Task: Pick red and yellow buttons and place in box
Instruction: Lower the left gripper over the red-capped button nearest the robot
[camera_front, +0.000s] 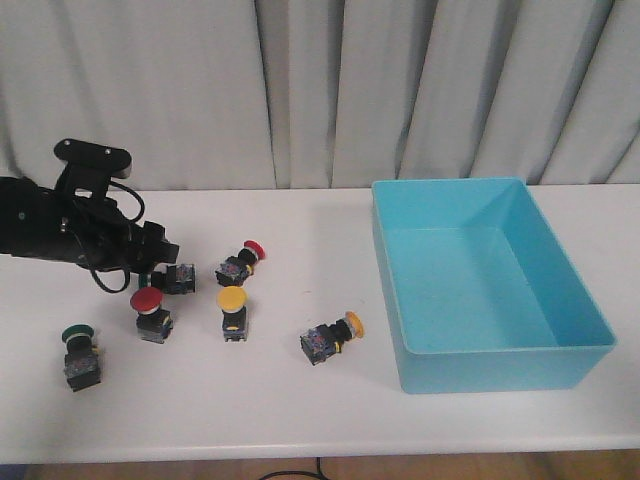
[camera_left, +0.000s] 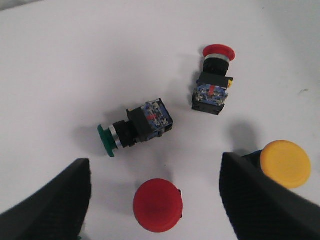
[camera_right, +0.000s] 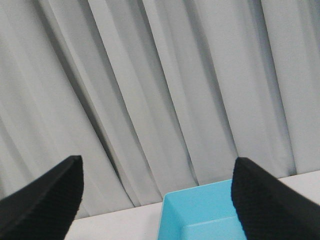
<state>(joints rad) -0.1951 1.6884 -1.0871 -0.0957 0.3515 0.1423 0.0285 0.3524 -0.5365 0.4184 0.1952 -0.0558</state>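
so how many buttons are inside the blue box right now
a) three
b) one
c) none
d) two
c) none: the box shows only its bare turquoise floor in the front view, and all the red and yellow buttons, such as the upright red one and the yellow one nearest the box, sit on the table.

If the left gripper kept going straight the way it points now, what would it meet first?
Probably the upright red button, which sits between the open fingers of the left gripper in its wrist view. The green button on its side lies just beyond. Depth is unclear, so it might meet the table first.
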